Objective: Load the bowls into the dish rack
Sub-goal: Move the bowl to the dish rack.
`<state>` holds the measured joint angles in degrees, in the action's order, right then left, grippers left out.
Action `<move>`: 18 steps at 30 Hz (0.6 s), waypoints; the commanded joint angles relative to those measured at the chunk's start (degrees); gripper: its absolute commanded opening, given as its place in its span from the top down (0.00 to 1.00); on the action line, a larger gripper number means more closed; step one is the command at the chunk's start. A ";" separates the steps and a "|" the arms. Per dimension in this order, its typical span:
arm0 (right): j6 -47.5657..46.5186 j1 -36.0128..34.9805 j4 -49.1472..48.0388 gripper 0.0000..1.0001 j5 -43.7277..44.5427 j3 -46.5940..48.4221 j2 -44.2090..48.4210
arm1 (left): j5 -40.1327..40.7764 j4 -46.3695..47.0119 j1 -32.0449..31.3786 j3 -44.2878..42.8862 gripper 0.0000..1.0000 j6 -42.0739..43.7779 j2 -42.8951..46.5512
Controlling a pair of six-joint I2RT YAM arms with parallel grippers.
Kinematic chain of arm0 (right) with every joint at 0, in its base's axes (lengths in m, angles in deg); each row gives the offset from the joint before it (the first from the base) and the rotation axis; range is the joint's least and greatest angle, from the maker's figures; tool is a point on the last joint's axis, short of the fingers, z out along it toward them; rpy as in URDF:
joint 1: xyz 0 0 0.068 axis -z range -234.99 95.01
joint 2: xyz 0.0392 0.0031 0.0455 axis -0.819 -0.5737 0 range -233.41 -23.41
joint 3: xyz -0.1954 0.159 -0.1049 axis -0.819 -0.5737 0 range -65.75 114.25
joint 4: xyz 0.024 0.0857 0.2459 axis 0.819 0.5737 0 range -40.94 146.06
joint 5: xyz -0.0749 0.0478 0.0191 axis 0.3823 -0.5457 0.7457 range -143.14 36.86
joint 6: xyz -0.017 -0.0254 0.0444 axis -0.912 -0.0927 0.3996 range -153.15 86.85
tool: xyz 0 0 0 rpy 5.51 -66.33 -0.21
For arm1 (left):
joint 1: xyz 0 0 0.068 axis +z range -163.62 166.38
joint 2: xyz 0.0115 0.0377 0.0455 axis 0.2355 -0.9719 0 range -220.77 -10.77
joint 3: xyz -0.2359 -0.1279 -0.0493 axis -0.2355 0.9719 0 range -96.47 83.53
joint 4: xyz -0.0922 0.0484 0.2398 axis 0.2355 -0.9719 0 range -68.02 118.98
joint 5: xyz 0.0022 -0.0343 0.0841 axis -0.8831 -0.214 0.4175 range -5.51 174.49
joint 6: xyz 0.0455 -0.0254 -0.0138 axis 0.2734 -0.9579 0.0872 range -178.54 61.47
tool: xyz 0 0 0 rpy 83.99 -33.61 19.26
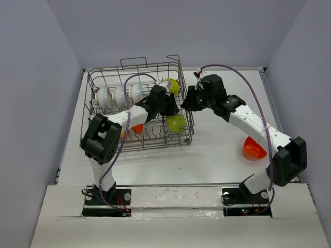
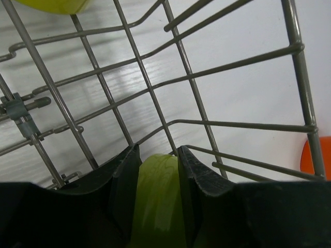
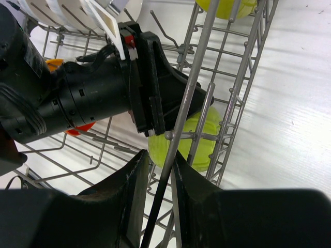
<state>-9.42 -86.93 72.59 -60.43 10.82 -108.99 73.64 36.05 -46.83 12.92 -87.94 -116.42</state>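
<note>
Left gripper (image 2: 158, 155) is clamped on the rim of a lime green bowl (image 2: 158, 201), one finger on each face. We place that bowl inside the dish rack (image 1: 155, 142), close against its right wall. We cannot tell whether it rests on the tines or hangs in the grip.

Sweeping from the left, the rack stands left of centre on the white table (image 1: 217, 155). Three white bowls (image 1: 120, 95) stand on edge in a row at its back left. An orange bowl (image 1: 137, 128) lies lower toward the front, partly under the left arm. A second lime bowl (image 1: 171, 85) sits at the back right corner.

Right gripper (image 3: 159, 155) meets the rack from outside, and we see its fingers closed around a top wire of the right wall. Further right, a red-orange bowl (image 1: 253, 150) sits on the table, well apart from the rack and partly hidden by the right arm.
</note>
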 commanded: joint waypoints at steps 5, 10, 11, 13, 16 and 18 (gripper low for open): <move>-1.05 -0.22 0.11 0.70 0.43 2.26 -0.20 | 1.01 0.93 -1.42 1.97 0.55 0.67 4.57; -1.05 -0.22 0.03 0.70 0.35 2.26 -0.29 | 1.27 1.02 -1.59 2.76 0.55 0.58 5.19; -1.05 -0.22 0.03 0.70 0.26 2.26 -0.29 | 1.18 1.02 -1.59 2.76 0.55 0.58 5.19; -0.88 -0.22 0.03 0.70 0.35 2.26 -0.20 | 1.27 1.02 -1.59 2.93 0.55 0.67 5.54; -0.96 -0.22 0.11 0.70 0.43 2.26 -0.11 | 1.45 0.93 -1.59 3.20 0.55 0.67 5.80; -0.96 -0.22 0.20 0.70 0.52 2.35 -0.02 | 1.45 0.84 -1.59 3.20 0.55 0.67 5.89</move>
<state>-9.40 -86.93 72.61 -60.43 10.82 -108.99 74.34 35.98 -48.03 15.41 -87.94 -114.41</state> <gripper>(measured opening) 0.297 0.450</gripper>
